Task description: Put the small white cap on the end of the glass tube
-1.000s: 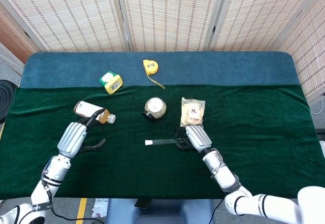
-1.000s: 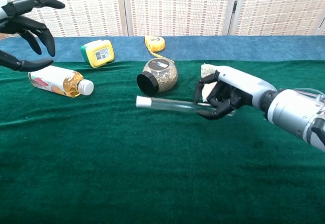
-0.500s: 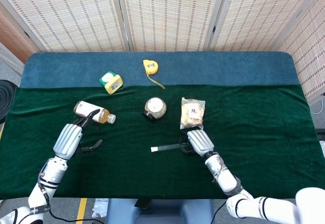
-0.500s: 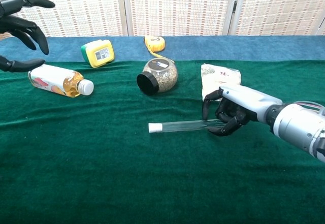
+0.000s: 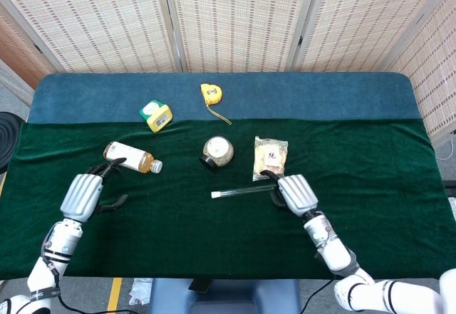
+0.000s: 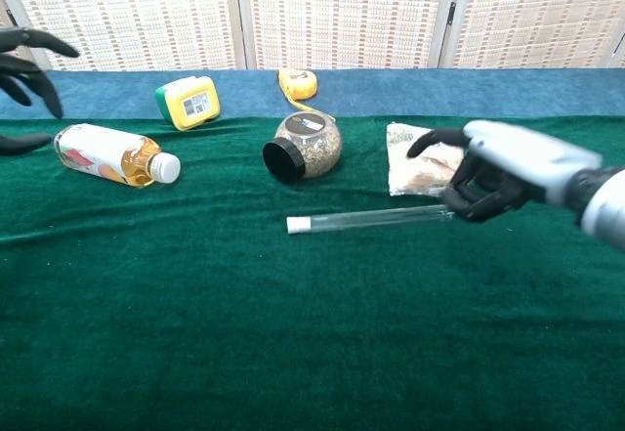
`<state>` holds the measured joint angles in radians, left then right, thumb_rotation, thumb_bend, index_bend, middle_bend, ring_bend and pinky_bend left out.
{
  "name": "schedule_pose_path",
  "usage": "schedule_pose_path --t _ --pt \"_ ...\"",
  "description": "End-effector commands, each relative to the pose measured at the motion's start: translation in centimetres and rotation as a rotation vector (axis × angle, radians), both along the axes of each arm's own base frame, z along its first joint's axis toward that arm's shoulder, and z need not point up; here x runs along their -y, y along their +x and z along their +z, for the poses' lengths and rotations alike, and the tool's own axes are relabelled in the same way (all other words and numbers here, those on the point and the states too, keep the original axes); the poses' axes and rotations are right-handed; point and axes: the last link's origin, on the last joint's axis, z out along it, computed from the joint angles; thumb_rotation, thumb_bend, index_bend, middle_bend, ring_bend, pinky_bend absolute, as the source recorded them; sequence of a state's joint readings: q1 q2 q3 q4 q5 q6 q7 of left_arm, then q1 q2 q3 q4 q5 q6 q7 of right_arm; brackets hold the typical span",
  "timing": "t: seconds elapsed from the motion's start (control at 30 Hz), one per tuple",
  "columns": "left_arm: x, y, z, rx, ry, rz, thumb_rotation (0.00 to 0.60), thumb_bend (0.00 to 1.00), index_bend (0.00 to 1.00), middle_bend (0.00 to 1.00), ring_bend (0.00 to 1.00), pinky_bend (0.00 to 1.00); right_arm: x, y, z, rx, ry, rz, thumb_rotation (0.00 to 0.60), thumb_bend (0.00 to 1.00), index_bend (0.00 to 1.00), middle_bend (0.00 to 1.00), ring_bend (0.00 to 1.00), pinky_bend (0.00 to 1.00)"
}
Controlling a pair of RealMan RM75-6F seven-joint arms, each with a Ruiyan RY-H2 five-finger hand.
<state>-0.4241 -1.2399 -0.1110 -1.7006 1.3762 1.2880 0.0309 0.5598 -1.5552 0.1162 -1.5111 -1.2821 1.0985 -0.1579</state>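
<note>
From overhead: glass tube (image 5: 242, 191) now released, flat on green cloth (image 5: 370, 179), white cap (image 5: 215, 195) fitted; right hand (image 5: 296, 193) withdrawn, empty, fingers apart. From chest level: left hand (image 6: 21, 69) retreated to frame edge, spread, empty.

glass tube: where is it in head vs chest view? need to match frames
Head view: the glass tube lies just below centre, flat on the green cloth, its white-capped end pointing left, the right hand at its other end.
Chest view: the glass tube lies at mid-frame, capped end left, the right hand by its right end.
Shared landmark: the round jar with the black lid, just behind the capped end.
</note>
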Motion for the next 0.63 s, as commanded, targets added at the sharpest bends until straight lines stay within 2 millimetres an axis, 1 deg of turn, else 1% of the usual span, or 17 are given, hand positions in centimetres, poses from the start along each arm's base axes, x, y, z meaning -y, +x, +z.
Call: schedule_pose_path --t 0.03,0.07,0.1,0.13,0.2,0.23,0.3,0.33,0.37,0.43,0.53,0.63 --pt "0.3 -2.1 1.5 -0.054 0.069 0.064 0.6 0.34 0.21 0.44 0.29 0.28 -1.1 -1.3 4.6 -0.061 -0.098 0.021 0.6 0.58 0.25 0.71 0.86 0.95" --pt "0.4 -2.5 1.7 -0.061 0.083 0.074 0.6 0.34 0.22 0.44 0.29 0.27 -1.4 -1.6 5.5 -0.07 -0.109 0.02 0.6 0.58 0.25 0.66 0.82 0.91" --pt "0.6 -3.4 2.2 -0.075 0.109 0.099 0.6 0.34 0.23 0.44 0.29 0.27 -1.8 -2.2 7.0 -0.084 -0.142 0.012 0.6 0.58 0.26 0.56 0.74 0.81" --pt "0.8 -3.9 2.6 -0.084 0.125 0.113 0.6 0.34 0.23 0.44 0.29 0.26 -2.2 -2.7 7.9 -0.09 -0.163 0.006 0.6 0.58 0.26 0.51 0.67 0.73" --pt "1.2 -5.0 3.2 -0.112 0.154 0.131 0.6 0.34 0.25 0.44 0.29 0.26 -2.9 -3.7 9.6 -0.102 -0.212 -0.011 0.6 0.58 0.26 0.38 0.49 0.49" --pt "1.4 -5.7 3.6 -0.136 0.18 0.146 0.6 0.34 0.25 0.44 0.29 0.26 -3.5 -4.5 10.5 -0.116 -0.244 -0.024 0.6 0.58 0.26 0.33 0.41 0.39" --pt "1.9 -6.7 4.2 -0.161 0.215 0.158 0.6 0.34 0.25 0.44 0.29 0.25 -4.6 -5.9 11.9 -0.146 -0.291 -0.054 0.6 0.58 0.25 0.25 0.32 0.26" --pt "2.1 -7.0 4.3 -0.165 0.224 0.164 0.6 0.34 0.25 0.44 0.29 0.24 -5.0 -6.3 12.2 -0.151 -0.301 -0.064 0.6 0.58 0.22 0.2 0.27 0.22" --pt "2.3 -7.3 4.4 -0.168 0.231 0.169 0.6 0.34 0.25 0.44 0.29 0.24 -5.4 -6.6 12.6 -0.155 -0.31 -0.073 0.6 0.58 0.2 0.18 0.25 0.19" --pt "3.4 -8.0 4.9 -0.18 0.235 0.187 0.6 0.34 0.24 0.42 0.27 0.21 -6.9 -7.9 13.8 -0.166 -0.33 -0.118 0.6 0.58 0.14 0.13 0.23 0.14" --pt "5.0 -8.5 5.2 -0.183 0.232 0.188 0.6 0.34 0.23 0.39 0.24 0.17 -8.6 -9.1 15.3 -0.174 -0.348 -0.157 0.6 0.58 0.09 0.09 0.2 0.07" --pt "6.5 -8.8 5.1 -0.169 0.221 0.197 0.6 0.34 0.23 0.37 0.23 0.14 -10.2 -9.9 16.3 -0.153 -0.351 -0.193 0.6 0.58 0.08 0.08 0.17 0.05"
